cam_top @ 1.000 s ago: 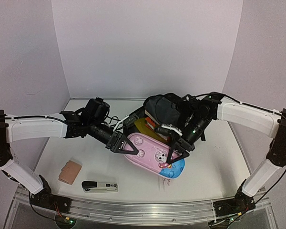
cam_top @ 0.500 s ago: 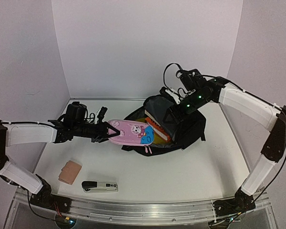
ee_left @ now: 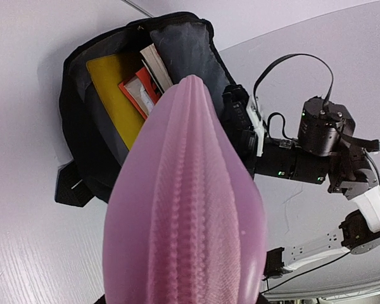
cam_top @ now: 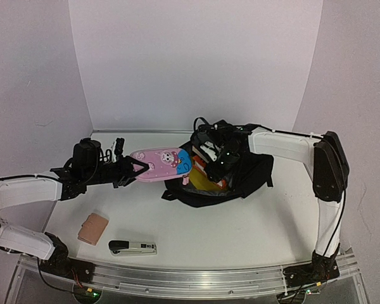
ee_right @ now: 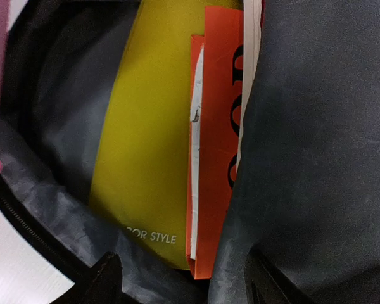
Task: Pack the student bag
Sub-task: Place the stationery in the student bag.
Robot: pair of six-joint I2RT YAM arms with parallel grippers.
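top external: left gripper (cam_top: pixel 137 170) clasps the pink pencil case (cam_top: pixel 161 163), right gripper (cam_top: pixel 213 157) spread inside the student bag (cam_top: pixel 256 174); best fed end-first beside the books (ee_left: pixel 132 88).

My right claw (cam_top: pixel 210 157) has let go of the pink pencil case (cam_top: pixel 159 163) and now sits open at the mouth of the student bag (cam_top: pixel 250 180). Only my left claw (cam_top: pixel 138 170) holds the case now, higher and further left, its blue end just reaching the bag's opening.
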